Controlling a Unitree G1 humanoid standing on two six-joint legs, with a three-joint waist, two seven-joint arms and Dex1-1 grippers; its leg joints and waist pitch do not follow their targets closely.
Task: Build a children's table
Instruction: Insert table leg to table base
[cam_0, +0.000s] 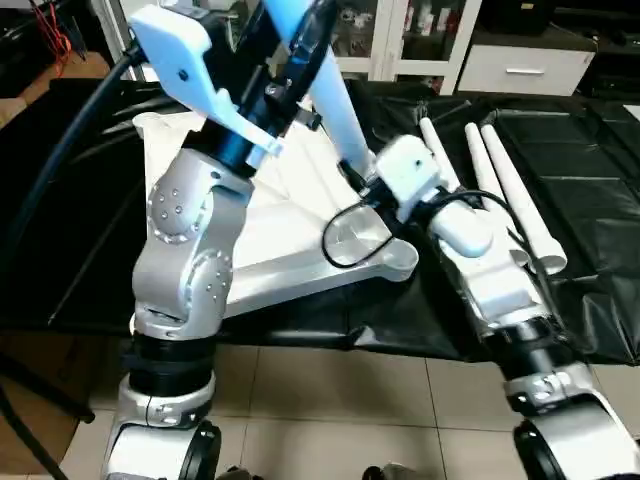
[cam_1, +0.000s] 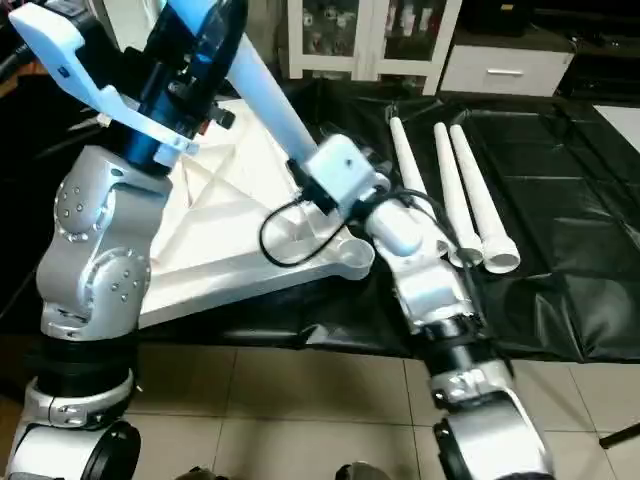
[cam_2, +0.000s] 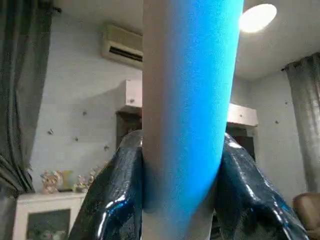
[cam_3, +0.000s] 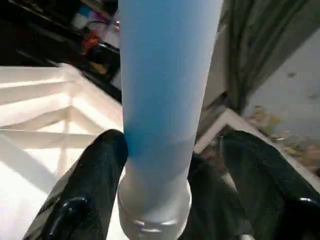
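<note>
White plastic makes the whole table: the tabletop lies upside down on a black sheet, its ribbed underside up, and one leg is held slanted in the air with its lower end at the right gripper. I judge the task is at an early stage: this first leg is still held in the air, not yet at a socket, and three more legs lie side by side on the sheet, just beside the right arm, waiting. The nearest corner socket is empty. The left gripper is clenched on the leg higher up, both fingers pressing its sides. The right gripper sits around the leg's lower end, but its fingers stand apart from the tube, so it looks released.
</note>
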